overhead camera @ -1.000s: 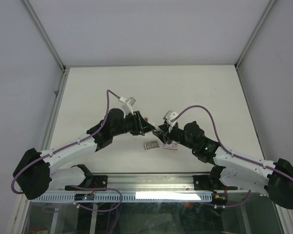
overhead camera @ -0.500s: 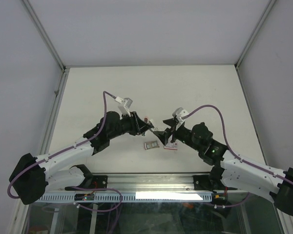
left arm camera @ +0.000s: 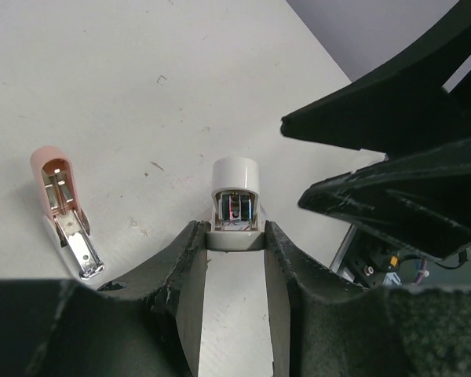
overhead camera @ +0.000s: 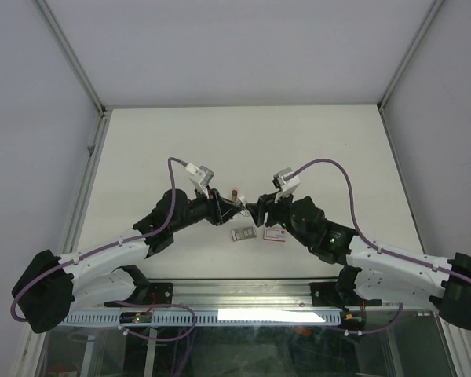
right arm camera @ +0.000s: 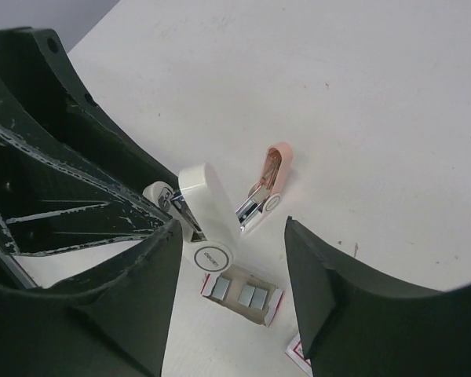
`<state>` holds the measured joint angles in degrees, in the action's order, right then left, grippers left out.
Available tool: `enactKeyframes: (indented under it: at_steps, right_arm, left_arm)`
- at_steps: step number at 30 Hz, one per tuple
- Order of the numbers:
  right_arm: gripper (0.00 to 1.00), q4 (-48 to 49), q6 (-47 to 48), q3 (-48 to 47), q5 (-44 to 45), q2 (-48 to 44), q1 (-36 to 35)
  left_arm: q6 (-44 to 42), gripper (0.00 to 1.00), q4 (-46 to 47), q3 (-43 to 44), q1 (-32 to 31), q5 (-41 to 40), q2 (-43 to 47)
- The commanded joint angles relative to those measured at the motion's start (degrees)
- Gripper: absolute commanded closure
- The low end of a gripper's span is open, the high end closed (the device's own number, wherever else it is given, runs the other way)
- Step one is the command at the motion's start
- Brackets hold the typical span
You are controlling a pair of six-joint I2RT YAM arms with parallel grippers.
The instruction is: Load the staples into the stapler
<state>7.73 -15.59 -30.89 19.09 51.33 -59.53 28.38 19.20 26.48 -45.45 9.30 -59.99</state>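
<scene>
My left gripper (left arm camera: 234,232) is shut on a small white stapler (left arm camera: 235,188) and holds it by its sides, its rounded end sticking out past the fingertips. In the right wrist view the white stapler (right arm camera: 206,210) hangs just above the grey staple tray (right arm camera: 242,294), which holds silvery strips. The white box with the red label (right arm camera: 298,352) lies beside the tray, half hidden by my finger. My right gripper (right arm camera: 234,226) is open and empty, its fingers spread either side of the stapler's end and the tray. In the top view both grippers meet, left (overhead camera: 237,206) and right (overhead camera: 255,212).
A pink-and-white mini stapler (left arm camera: 61,210) lies on the table beside the held one, its metal channel showing; it also shows in the right wrist view (right arm camera: 267,184). The tray (overhead camera: 242,234) and box (overhead camera: 275,234) lie near the table's front edge.
The left gripper has drawn slightly left and toward the near side with the white stapler. The right wrist has swung round, its fingers staying close to the left gripper's tip.
</scene>
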Motion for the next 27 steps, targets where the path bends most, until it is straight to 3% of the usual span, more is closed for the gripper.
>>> enactKeyframes:
  at_steps: [1, 21, 27]
  right_arm:
    - [0.43, 2.85, -1.38, -4.39, 5.77, 3.69, -2.77]
    - [0.53, 5.65, 1.00, -8.05, 5.75, 11.57, -4.73]
    - [0.57, 1.64, 0.07, -8.28, 14.27, 11.80, -4.77]
  left_arm:
    - [-2.88, 1.00, 6.11, 0.26, -0.78, 2.08, 0.42]
    - [-2.73, 1.00, 6.46, 0.00, -1.44, 2.62, 0.16]
    - [-2.58, 1.00, 6.46, -0.82, -1.55, 1.17, 2.05]
